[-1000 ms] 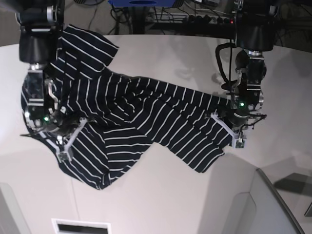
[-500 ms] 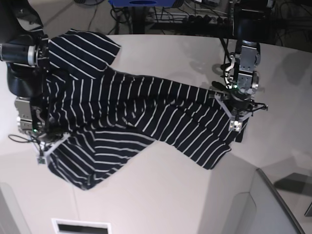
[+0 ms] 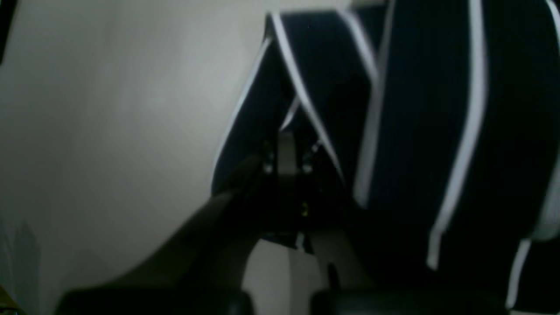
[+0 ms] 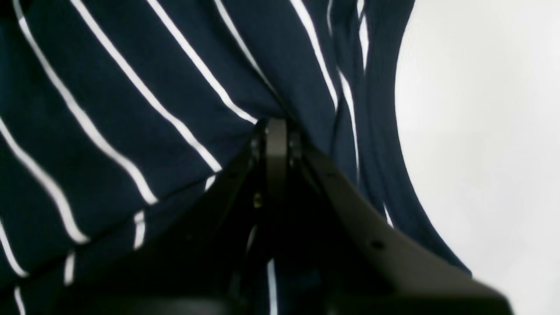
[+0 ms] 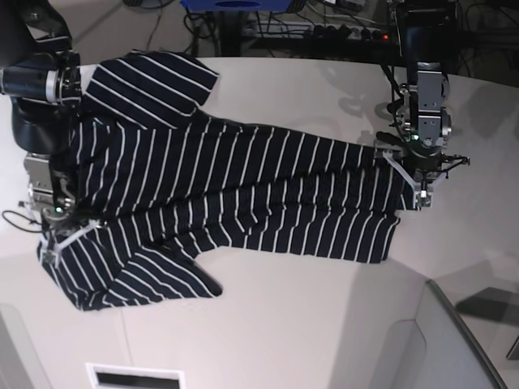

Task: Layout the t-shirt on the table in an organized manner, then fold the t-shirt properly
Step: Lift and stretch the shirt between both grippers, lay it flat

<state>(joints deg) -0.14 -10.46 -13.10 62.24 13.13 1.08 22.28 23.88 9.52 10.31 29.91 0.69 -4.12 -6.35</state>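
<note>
The dark navy t-shirt (image 5: 235, 190) with thin white stripes lies stretched across the white table (image 5: 308, 324) between my two grippers. My left gripper (image 5: 415, 188) at the base view's right is shut on the shirt's right end; its wrist view shows the closed gripper (image 3: 286, 153) pinching a fold of the t-shirt (image 3: 437, 131). My right gripper (image 5: 58, 241) at the base view's left is shut on the shirt's left edge; its wrist view shows the closed gripper (image 4: 275, 131) gripping the striped t-shirt (image 4: 131, 109). One sleeve lies at the upper left, another at the lower left.
A grey panel (image 5: 454, 340) rises at the lower right past the table's curved edge. A white slotted plate (image 5: 134, 377) sits at the bottom front. Cables and a blue base (image 5: 231, 6) stand behind the table.
Both grippers have pulled apart and away from the front, the left arm up and right, the right arm left. The shirt has been stretched out flatter and wider.
</note>
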